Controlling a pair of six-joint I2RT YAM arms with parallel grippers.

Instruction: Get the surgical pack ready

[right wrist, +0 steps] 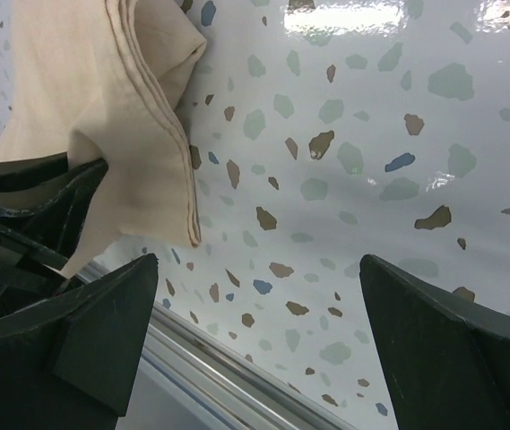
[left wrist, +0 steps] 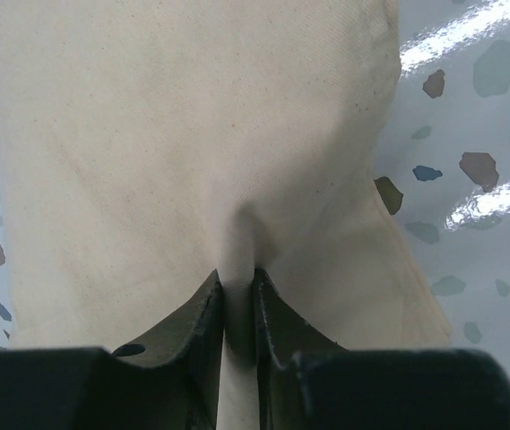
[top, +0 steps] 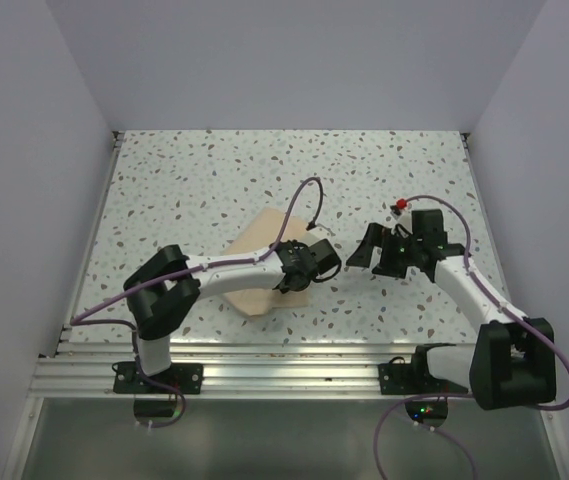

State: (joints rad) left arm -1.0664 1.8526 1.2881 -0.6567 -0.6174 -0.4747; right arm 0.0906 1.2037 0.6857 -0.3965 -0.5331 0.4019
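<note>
The surgical pack (top: 261,232) is a folded tan-beige cloth bundle lying left of the table's middle, partly under my left arm. My left gripper (top: 291,279) is at the bundle's right side. In the left wrist view its jaws (left wrist: 237,279) are shut on a raised pinch of the cloth (left wrist: 192,134). My right gripper (top: 366,250) hovers to the right of the bundle, apart from it. Its fingers (right wrist: 259,260) stand wide open over bare speckled table, with the pack's hemmed corner (right wrist: 102,98) at the upper left of the right wrist view.
A small red-tipped part (top: 401,207) shows just behind the right wrist. An aluminium rail (top: 284,355) runs along the table's near edge. Grey walls close in the left, right and back sides. Purple cables loop above both arms.
</note>
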